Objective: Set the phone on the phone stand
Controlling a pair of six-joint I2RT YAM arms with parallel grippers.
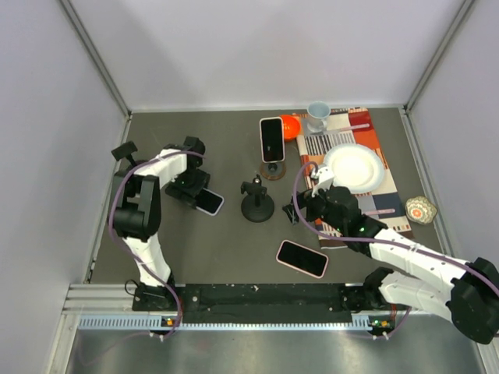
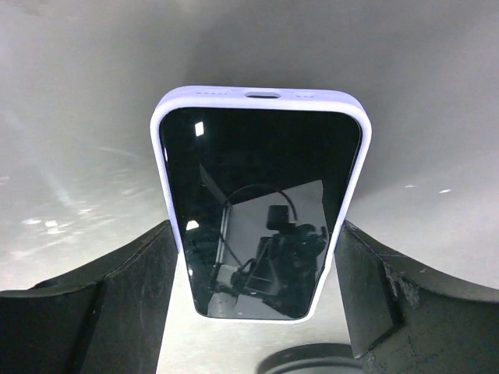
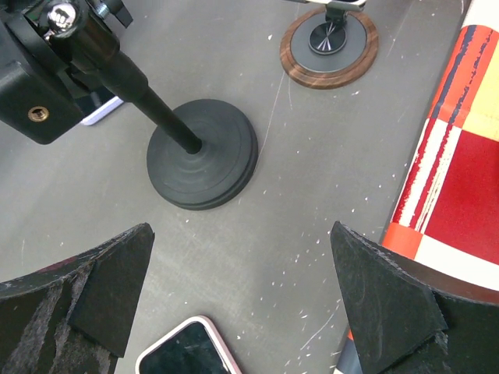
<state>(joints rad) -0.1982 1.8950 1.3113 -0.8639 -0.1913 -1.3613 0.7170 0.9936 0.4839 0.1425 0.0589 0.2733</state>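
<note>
Overhead, left tool [image 1: 198, 194] hides most of its phone [image 1: 211, 205].

Left gripper [image 1: 199, 197] clasping phone [image 2: 261, 195], right gripper [image 3: 242, 261] — jaws spread wide

Both arms share one build and are bolted to a black mounting rail [image 1: 265, 296]. The left arm [image 1: 148, 234], over the rail's left end, has smooth white shells between rounded black joint housings. A dull purple cable [image 1: 114, 212] runs up it from the rail. The right arm [image 1: 413, 269], over the rail's right end, has the same white links, black joints and purple cable. The left gripper [image 2: 257, 300] is black throughout, and its fingers [image 2: 117, 304] are matte wedges with chipped edges. The right gripper [image 3: 249, 312] has the same black wedge fingers [image 3: 390, 304] – rough-surfaced and scuffed grey.
</note>
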